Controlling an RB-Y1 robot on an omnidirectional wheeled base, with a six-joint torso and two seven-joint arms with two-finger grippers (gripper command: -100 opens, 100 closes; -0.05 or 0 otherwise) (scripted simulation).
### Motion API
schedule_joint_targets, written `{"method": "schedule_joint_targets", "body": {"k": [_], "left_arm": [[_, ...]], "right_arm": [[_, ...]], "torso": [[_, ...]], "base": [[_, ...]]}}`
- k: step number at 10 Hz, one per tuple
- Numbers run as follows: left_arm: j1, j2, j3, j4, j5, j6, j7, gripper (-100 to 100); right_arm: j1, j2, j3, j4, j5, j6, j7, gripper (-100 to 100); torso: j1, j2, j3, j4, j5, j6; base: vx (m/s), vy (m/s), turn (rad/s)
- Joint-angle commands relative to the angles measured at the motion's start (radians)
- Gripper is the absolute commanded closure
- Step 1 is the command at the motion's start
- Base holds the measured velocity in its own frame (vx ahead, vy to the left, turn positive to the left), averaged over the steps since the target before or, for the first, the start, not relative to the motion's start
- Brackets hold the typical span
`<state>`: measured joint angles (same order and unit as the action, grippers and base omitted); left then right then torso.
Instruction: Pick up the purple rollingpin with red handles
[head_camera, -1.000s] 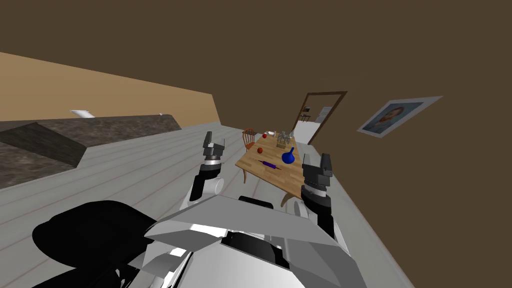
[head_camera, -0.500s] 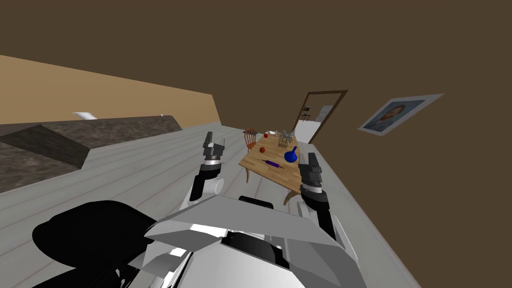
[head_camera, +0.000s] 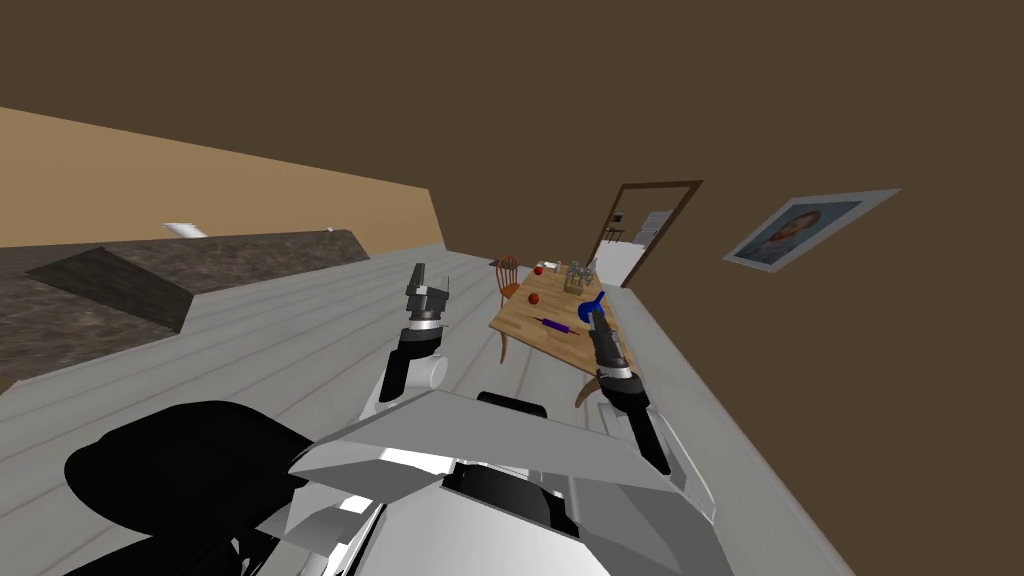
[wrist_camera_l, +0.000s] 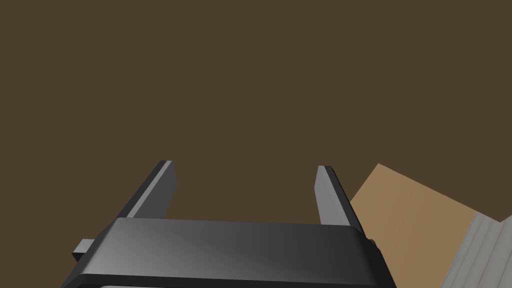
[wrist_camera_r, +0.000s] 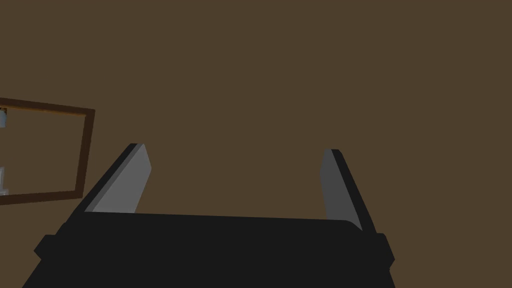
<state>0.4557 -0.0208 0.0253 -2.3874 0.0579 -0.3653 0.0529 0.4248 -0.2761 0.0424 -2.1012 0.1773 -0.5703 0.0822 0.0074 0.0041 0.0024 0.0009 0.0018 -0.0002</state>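
The purple rolling pin (head_camera: 556, 325) with red handles lies flat on a wooden table (head_camera: 530, 335) ahead of me, near its middle. My right gripper (head_camera: 598, 318) is stretched forward and is still short of the table, in front of its near right part in the view, just right of the pin and apart from it. In the right wrist view that gripper (wrist_camera_r: 234, 150) is open and holds nothing. My left gripper (head_camera: 428, 278) is raised over the floor, left of the table. Its fingers (wrist_camera_l: 161, 185) also stand open and hold nothing.
A blue vase (head_camera: 590, 303), two red apples (head_camera: 533, 298) and a small rack (head_camera: 577, 275) stand on the table. A wooden chair (head_camera: 508, 275) is at its far left. A doorway (head_camera: 640, 235) lies beyond it. A dark counter (head_camera: 150, 285) runs along the left.
My right arm has stretched forward and its gripper has tipped toward the table, now partly covering the blue vase. The view has shifted slightly. The left arm has not moved.
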Motion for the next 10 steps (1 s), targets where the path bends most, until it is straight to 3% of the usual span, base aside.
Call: {"method": "schedule_joint_targets", "body": {"k": [1, 7, 10], "left_arm": [[0.0, 0.0, 0.0, 0.0, 0.0, 0.0, 0.0, 0], [0.0, 0.0, 0.0, 0.0, 0.0, 0.0, 0.0, 0], [0.0, 0.0, 0.0, 0.0, 0.0, 0.0, 0.0, 0]], "right_arm": [[-0.027, -0.05, 0.012, 0.043, 0.026, 0.025, 0.045, -100], [-0.098, -0.202, 0.039, 0.206, 0.1, 0.063, 0.16, -100], [-0.116, -0.24, 0.048, 0.266, 0.121, 0.073, 0.189, -100]], "torso": [[0.0, 0.0, 0.0, 0.0, 0.0, 0.0], [0.0, -0.002, -0.001, 0.0, 0.0, 0.0], [-0.003, -0.003, -0.002, -0.001, 0.0, 0.0]], "base": [[-0.06, 0.151, 0.058], [-0.035, 0.142, 0.055], [-0.016, 0.072, 0.055]]}}
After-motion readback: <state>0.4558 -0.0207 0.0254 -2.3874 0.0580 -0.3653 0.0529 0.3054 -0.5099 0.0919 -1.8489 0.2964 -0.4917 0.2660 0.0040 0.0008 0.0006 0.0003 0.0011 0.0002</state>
